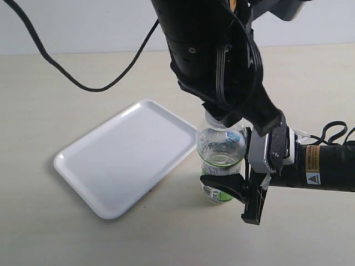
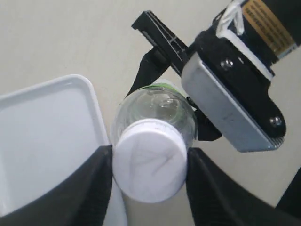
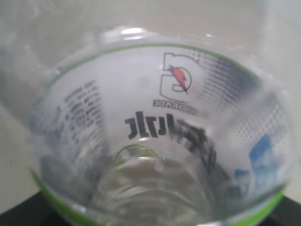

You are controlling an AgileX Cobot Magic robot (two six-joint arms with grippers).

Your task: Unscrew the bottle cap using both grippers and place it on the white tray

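The bottle cap (image 2: 149, 165) is still on the bottle (image 1: 221, 149), just right of the white tray (image 1: 111, 166). The left gripper (image 2: 149, 181) fingers pinch the cap, the right gripper (image 2: 171, 108) fingers clamp the bottle. Unscrewing and placing remain, I think.

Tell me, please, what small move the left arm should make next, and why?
Probably twist the left gripper to loosen the bottle cap: its fingers press the cap's sides, the cap sits on the bottle, and the right gripper clamps the bottle's lower body, so it looks braced.
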